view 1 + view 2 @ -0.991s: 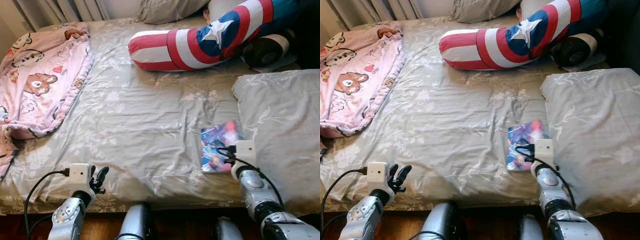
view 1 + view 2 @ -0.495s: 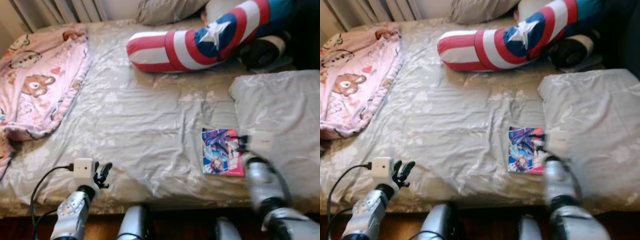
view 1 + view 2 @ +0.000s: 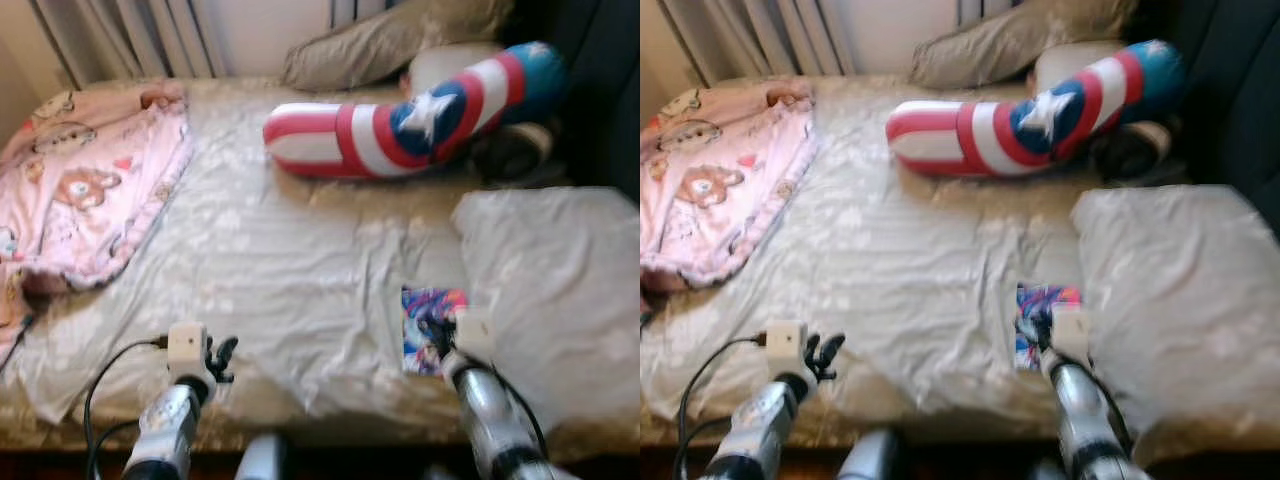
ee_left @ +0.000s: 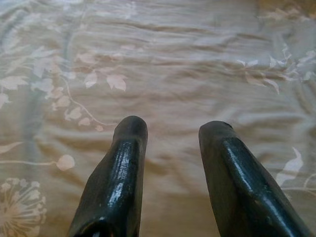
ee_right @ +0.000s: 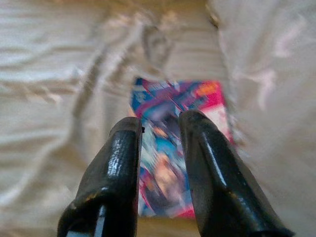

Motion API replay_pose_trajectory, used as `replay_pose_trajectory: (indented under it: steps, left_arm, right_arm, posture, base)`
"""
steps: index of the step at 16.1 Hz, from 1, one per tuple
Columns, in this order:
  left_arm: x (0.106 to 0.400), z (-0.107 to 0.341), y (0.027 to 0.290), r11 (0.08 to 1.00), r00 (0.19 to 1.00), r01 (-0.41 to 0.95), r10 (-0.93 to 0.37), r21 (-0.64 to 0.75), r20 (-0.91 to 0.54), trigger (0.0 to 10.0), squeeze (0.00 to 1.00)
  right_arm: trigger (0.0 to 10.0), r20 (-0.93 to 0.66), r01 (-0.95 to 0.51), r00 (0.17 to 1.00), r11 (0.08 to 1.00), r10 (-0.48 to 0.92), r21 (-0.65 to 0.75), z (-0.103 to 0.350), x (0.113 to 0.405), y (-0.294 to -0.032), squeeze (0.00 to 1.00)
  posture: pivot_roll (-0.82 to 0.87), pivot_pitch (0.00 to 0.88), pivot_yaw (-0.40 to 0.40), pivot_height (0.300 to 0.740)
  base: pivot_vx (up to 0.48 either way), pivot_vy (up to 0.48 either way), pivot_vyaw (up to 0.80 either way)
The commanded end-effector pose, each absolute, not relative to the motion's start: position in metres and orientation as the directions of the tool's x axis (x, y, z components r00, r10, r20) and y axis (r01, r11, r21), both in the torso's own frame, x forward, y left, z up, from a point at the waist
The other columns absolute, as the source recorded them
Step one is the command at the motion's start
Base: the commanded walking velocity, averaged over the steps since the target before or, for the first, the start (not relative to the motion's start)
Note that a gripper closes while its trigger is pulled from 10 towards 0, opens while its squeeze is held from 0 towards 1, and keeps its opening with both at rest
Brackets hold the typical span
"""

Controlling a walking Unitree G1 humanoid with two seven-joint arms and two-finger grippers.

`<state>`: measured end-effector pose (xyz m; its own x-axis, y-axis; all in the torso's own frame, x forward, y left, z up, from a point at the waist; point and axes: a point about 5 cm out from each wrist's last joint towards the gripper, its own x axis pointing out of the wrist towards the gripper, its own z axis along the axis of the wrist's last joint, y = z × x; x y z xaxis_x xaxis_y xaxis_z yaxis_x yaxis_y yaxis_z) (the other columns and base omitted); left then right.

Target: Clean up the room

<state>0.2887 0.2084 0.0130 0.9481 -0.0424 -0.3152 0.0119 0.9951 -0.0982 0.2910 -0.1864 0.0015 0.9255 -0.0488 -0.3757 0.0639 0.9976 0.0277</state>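
Blurred colourful book [image 5: 177, 148] lies partly hidden behind right gripper [image 5: 160, 121].

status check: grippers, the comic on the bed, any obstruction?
Right gripper open, over the comic book. Left gripper open, over bare bedsheet. Grey pillow beside the book's right edge.

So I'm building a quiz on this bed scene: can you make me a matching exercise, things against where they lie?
Things:
1. blanket
2. book
3. bolster
4. right gripper

Places:
A. far end of the bed, striped
B. bed's left side
C. over the book
D. near edge, beside the grey pillow

Pairs: 1-B, 2-D, 3-A, 4-C
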Motion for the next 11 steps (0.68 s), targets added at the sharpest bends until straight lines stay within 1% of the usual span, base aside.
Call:
replay_pose_trajectory:
  steps: [1,2,5,7,8,9,11]
  left_arm:
    - [0.285,0.007,0.209,0.997,0.937,0.017,-0.042,-0.074,-0.348,10.0,0.0]
    - [0.28,-0.002,0.209,0.998,0.915,0.008,-0.033,-0.065,-0.401,10.0,0.0]
    - [0.269,-0.016,0.205,0.998,0.879,0.005,-0.031,-0.055,-0.476,10.0,0.0]
    - [0.256,-0.029,0.206,0.999,0.842,-0.025,-0.005,-0.048,-0.54,10.0,0.0]
    - [0.248,-0.037,0.202,0.999,0.814,-0.012,-0.015,-0.043,-0.581,10.0,0.0]
    - [0.244,-0.041,0.201,0.999,0.795,-0.005,-0.019,-0.038,-0.606,10.0,0.0]
    - [0.238,-0.047,0.2,1.0,0.768,0.0,-0.018,-0.029,-0.64,10.0,0.0]
  right_arm:
    - [10.0,-0.413,0.075,0.909,0.997,-0.056,0.03,-0.006,0.285,-0.188,0.0]
    - [10.0,-0.488,0.133,0.868,0.99,-0.09,0.055,-0.022,0.267,-0.196,0.0]
    - [10.0,-0.588,0.199,0.798,0.979,-0.132,0.05,-0.041,0.244,-0.204,0.0]
    - [10.0,-0.652,0.238,0.743,0.97,-0.15,0.048,-0.055,0.225,-0.206,0.0]
    - [10.0,-0.663,0.264,0.737,0.96,-0.134,0.099,-0.059,0.218,-0.205,0.0]
    - [10.0,-0.668,0.263,0.733,0.96,-0.13,0.102,-0.061,0.216,-0.203,0.0]
    - [10.0,-0.696,0.294,0.702,0.951,-0.15,0.091,-0.065,0.21,-0.204,0.0]
  posture:
    - [0.06,0.0,0.011,0.679]
    - [0.05,0.0,0.003,0.679]
    - [0.04,0.0,-0.004,0.679]
    - [0.04,0.0,-0.006,0.679]
    - [0.04,0.0,0.0,0.679]
    - [0.04,0.0,0.004,0.684]
    - [0.03,0.0,0.01,0.714]
  base:
    - [0.0,0.0,0.0]
    - [0.0,0.0,0.0]
    - [0.0,0.0,0.0]
    - [0.0,0.0,0.0]
    - [0.0,0.0,0.0]
    - [0.0,0.0,0.0]
    - [0.0,0.0,0.0]
